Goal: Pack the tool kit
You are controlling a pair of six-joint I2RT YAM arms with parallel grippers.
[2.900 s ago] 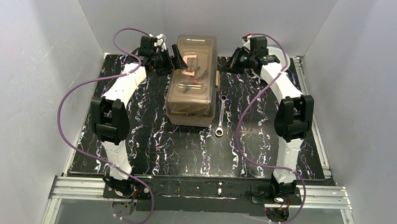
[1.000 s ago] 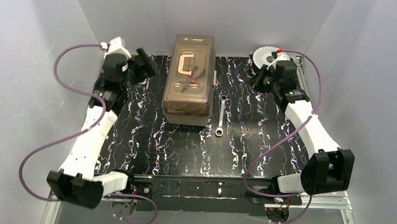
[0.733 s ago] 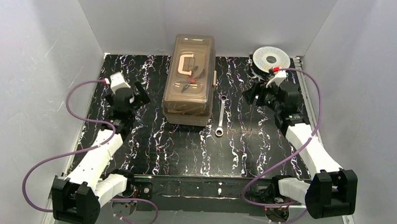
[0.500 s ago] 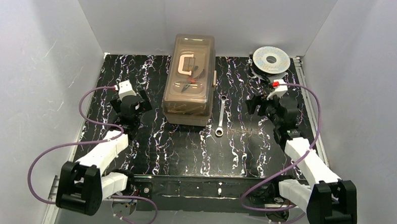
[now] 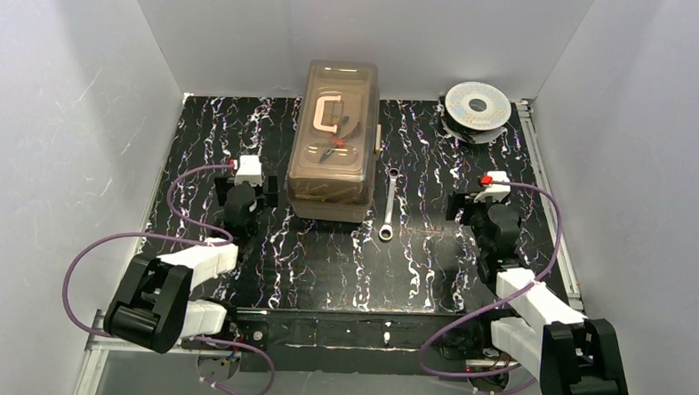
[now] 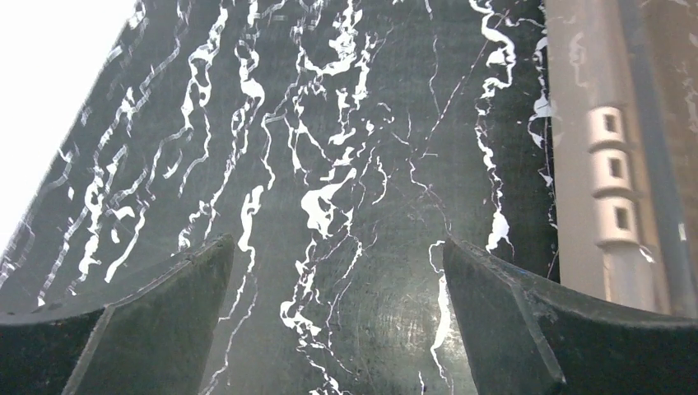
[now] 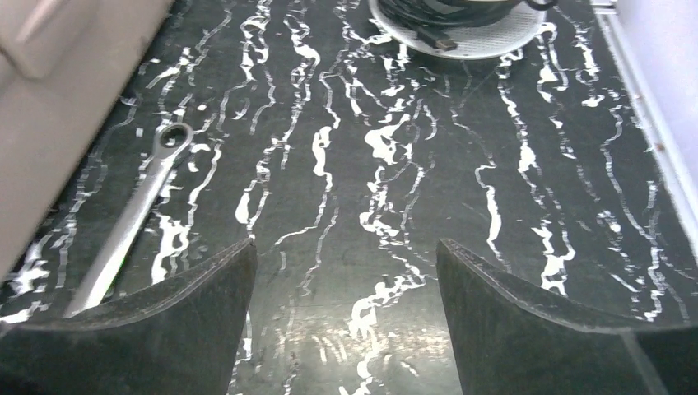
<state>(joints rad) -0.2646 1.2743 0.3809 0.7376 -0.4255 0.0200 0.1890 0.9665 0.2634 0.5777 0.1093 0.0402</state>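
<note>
- Toolbox (image 5: 335,143), lid shut, stands just right of the left gripper (image 5: 247,186) and reaches well beyond it; that gripper's jaws gape wide and empty over the table (image 5: 325,259).
- Right gripper (image 5: 479,208) is spread wide too, gripping nothing.
- Wrench (image 5: 388,204) lies ahead-left of it, beside the toolbox.
- Spool (image 5: 477,105) sits far ahead of it.
</note>
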